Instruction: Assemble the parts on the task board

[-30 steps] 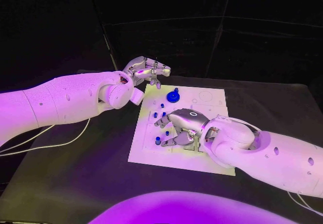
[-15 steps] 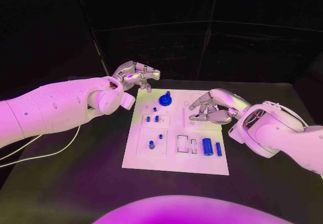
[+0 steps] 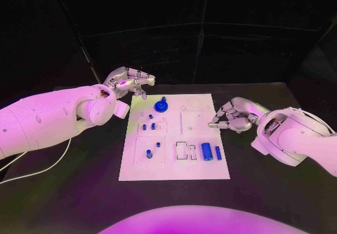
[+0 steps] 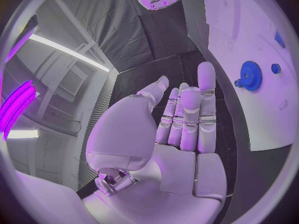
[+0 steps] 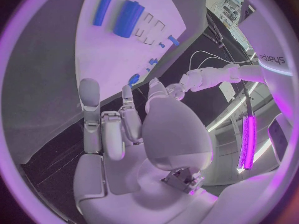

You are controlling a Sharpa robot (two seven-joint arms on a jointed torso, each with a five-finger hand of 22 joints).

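- The task board (image 3: 176,161) lies flat in the middle of the black table (image 3: 281,195), between the two arms.
- The left hand (image 3: 128,80) hovers off the board's far left corner. The left wrist view shows its fingers (image 4: 187,114) extended side by side, thumb apart, holding nothing.
- The right hand (image 3: 234,115) hovers just off the board's right edge, fingers loosely curled and apart, palm empty in the right wrist view.
- The blue gear (image 3: 161,106) sits at the far end of the board, near the left hand, untouched.
- Two blue cylinders (image 3: 207,151) lie loose side by side toward the near right, beside empty rectangular slots (image 3: 185,150); judged not yet fitted.
- Small blue pegs (image 3: 149,154) appear to stand in the left-hand recesses.
- Judgement: assembly is partial; the cylinders remain, nearer the right hand.
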